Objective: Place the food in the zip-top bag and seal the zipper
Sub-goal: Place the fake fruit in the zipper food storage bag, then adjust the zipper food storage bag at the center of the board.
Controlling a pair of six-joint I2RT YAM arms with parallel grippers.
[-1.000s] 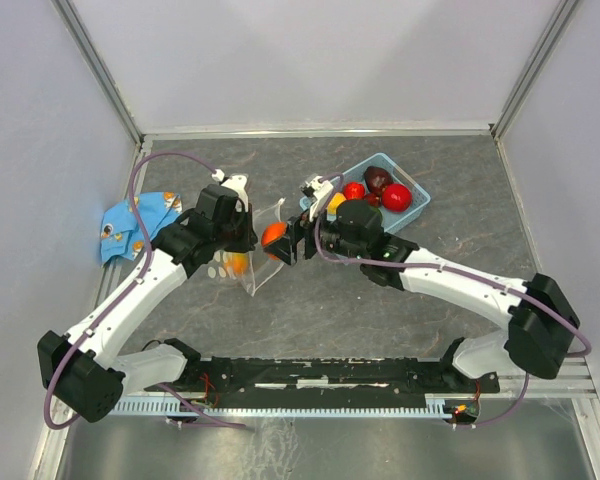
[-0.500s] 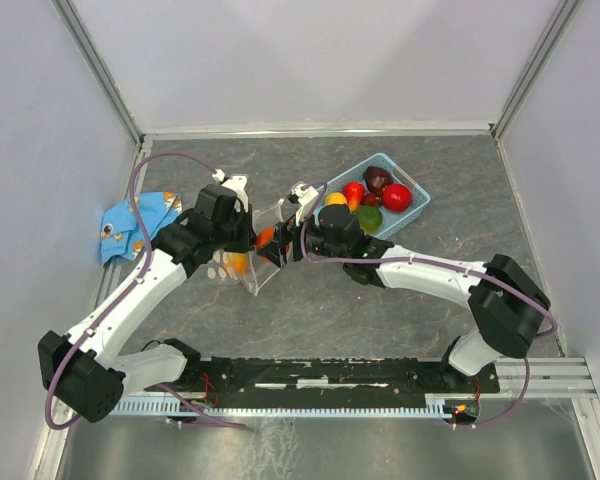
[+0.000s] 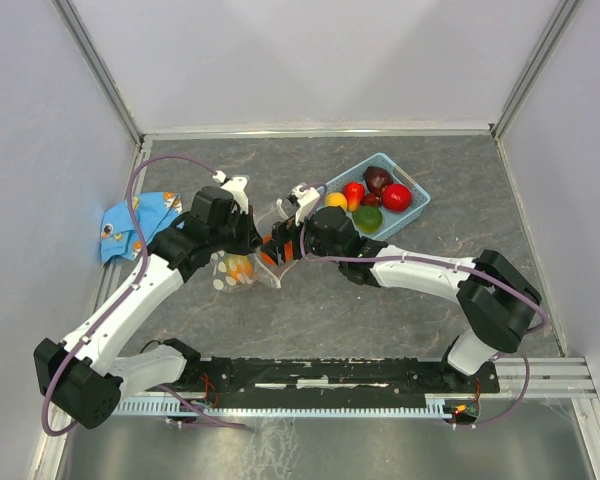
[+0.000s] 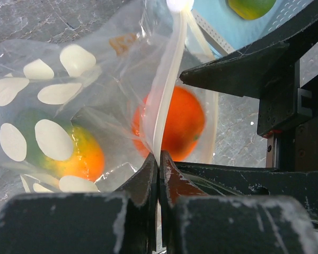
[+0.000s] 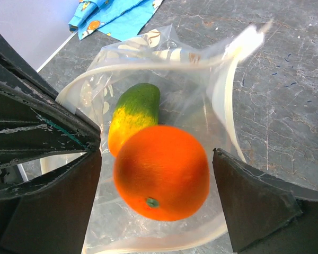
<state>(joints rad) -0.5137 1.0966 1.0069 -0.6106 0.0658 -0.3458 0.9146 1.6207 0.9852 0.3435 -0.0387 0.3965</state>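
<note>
The clear zip-top bag with white dots stands open at table centre-left. My left gripper is shut on the bag's whitish zipper strip and holds that edge up. My right gripper is open over the bag's mouth. An orange fruit sits between its jaws with a gap on each side, blurred, inside the mouth. A green-yellow fruit lies lower in the bag. The rest of the food, red, maroon, green and yellow, lies in the blue basket.
A blue patterned cloth lies at the left wall. The blue basket stands right behind the right gripper. Both grippers are close together at the bag. White walls close in the table on three sides.
</note>
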